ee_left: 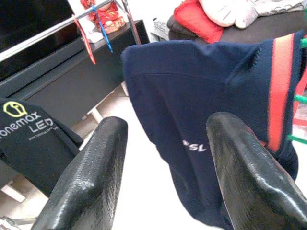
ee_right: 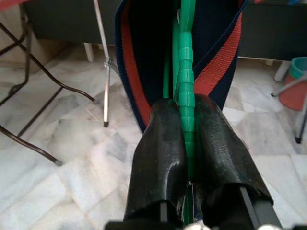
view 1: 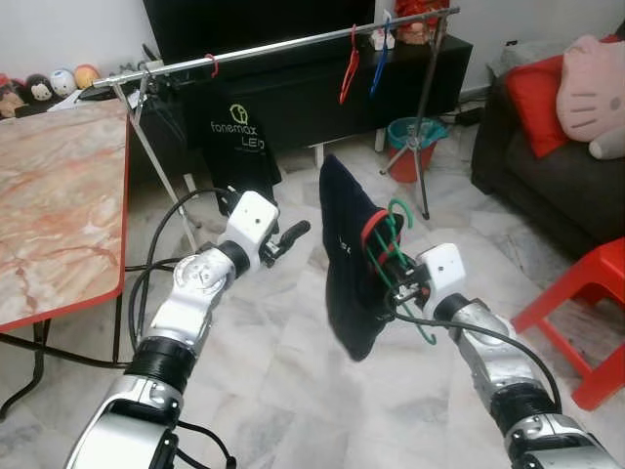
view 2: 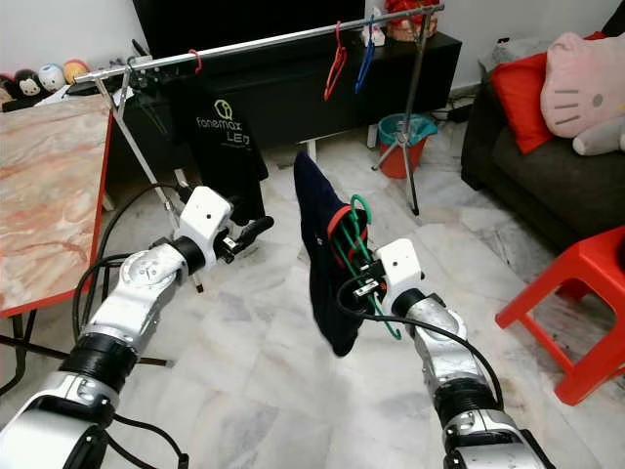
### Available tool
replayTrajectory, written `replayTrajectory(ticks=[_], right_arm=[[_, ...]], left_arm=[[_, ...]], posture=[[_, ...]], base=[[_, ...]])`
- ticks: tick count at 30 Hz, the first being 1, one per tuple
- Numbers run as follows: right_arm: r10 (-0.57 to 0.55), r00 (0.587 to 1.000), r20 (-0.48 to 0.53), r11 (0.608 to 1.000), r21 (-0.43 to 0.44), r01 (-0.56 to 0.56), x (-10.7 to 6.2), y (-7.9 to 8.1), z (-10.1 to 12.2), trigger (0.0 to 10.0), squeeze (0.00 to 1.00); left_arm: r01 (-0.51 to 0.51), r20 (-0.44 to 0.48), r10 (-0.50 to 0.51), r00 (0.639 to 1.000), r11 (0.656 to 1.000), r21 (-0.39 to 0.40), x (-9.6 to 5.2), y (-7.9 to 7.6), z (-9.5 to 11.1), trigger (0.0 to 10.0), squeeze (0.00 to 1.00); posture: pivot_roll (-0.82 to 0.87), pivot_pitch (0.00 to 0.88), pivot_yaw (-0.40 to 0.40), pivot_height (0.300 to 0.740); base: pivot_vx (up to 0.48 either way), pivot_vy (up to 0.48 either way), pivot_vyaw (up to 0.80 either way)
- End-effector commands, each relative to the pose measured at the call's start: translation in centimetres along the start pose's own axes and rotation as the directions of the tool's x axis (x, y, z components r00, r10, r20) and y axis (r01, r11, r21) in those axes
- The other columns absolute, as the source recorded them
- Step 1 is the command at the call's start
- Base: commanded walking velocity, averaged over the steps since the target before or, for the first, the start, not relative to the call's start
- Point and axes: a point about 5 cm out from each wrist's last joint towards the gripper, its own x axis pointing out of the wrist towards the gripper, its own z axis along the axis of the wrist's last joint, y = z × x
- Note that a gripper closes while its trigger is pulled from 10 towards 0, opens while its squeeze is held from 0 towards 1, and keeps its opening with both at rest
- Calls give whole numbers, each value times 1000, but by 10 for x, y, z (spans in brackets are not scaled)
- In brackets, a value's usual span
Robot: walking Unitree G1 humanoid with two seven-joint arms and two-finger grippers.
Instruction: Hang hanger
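While our right gripper (view 1: 398,277) pinches the green hanger (ee_right: 184,62) flat between both fingers, the rail (view 1: 293,44) sits well ahead and above it, across open floor. That is the relation we care about: the hanger's hook (view 1: 400,213) has to go up and forward to reach the bar. The hanger carries a navy shirt (view 1: 349,259) with a red collar, hanging mostly below and to the left of the grip. Its long axis looks tilted, not level, with one shoulder poking up.

Our left gripper (view 1: 291,234) hovers just left of the shirt, fingers (ee_left: 86,182) spread with nothing between them. It points at the fabric but is not touching it. The right arm already holds the hanger, so we judge it should do the hanging.

On the rail:
- a black shirt (view 1: 234,137) at the left end on a red hook
- a red hanger (view 1: 349,66) and a blue hanger (view 1: 379,61), bare, toward the right

The gap between the black shirt and the red hanger looks like the best slot.

Obstacles:
- the rack's tripod leg (view 1: 422,127) on the right, with a red bucket (view 1: 410,147) behind it
- a marble-top table (view 1: 59,205) on the left
- a red stool (view 1: 586,313) and a sofa (view 1: 547,156) on the right

Risk as we judge it: the shirt swings into the left arm on the lift.
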Motion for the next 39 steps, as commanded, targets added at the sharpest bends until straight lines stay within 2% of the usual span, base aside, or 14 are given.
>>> replayTrajectory(ticks=[1,3,5,8,9,16,19,26,27,28,34,36,38,39], right_arm=[[27,993,117,999,-36,-22,10,1,30,0,0],[61,991,121,998,-40,-57,13,4,34,0,0],[70,990,123,997,-39,-65,14,5,35,0,0],[94,989,116,995,-33,-90,16,9,34,0,0],[94,989,113,995,-34,-91,17,10,34,0,0],[92,989,112,995,-43,-88,23,7,43,0,0],[95,990,109,995,-35,-92,27,12,44,0,0],[100,988,113,995,-17,-99,30,16,44,0,0],[103,988,112,995,-16,-102,30,17,43,0,0],[110,988,109,994,-17,-109,30,18,43,0,0],[115,988,106,993,-15,-114,30,19,41,0,0],[116,988,104,993,-14,-115,30,19,40,0,0],[122,987,103,993,-12,-121,30,20,40,0,0],[122,987,103,993,-12,-121,30,20,40,0,0]], left_arm=[[-8,-34,8,999,1000,-3,-1,-3,-7,10000,0],[-13,-34,11,999,998,-62,2,-8,-7,10000,0],[-10,-31,8,999,997,-73,2,-8,-6,10000,0],[41,-31,-45,998,993,-108,4,-18,-8,10000,0],[44,-35,-49,998,992,-118,4,-20,-9,10000,1000],[33,-15,-37,999,979,-202,9,-24,-5,10000,1000],[77,-4,-80,997,974,-212,12,-30,-1,10000,1000],[88,6,-89,996,973,-213,16,-33,4,10000,1000],[92,10,-92,996,973,-212,17,-35,5,10000,298],[102,22,-100,995,972,-213,19,-37,7,10000,0],[100,25,-97,995,971,-219,23,-41,10,10000,0],[69,16,-67,998,974,-214,25,-40,10,10000,0],[-3,-16,-1,1000,978,-210,29,-36,10,10000,0],[-3,-16,-1,1000,978,-210,29,-36,10,10000,0]], posture=[[27,0,44,740],[27,0,42,740],[27,0,42,740],[28,0,43,740],[26,0,42,740],[25,0,45,740],[28,0,48,740],[35,0,52,740],[34,0,52,740],[34,0,53,740],[30,0,56,740],[29,0,58,740],[28,0,60,740],[28,0,60,740]], base=[[0,0,0],[0,0,0],[0,0,0],[0,0,0],[0,0,0],[0,0,0],[0,0,0],[0,0,0],[0,0,0],[0,0,0],[0,0,0],[0,0,0],[0,0,0],[0,0,0]])
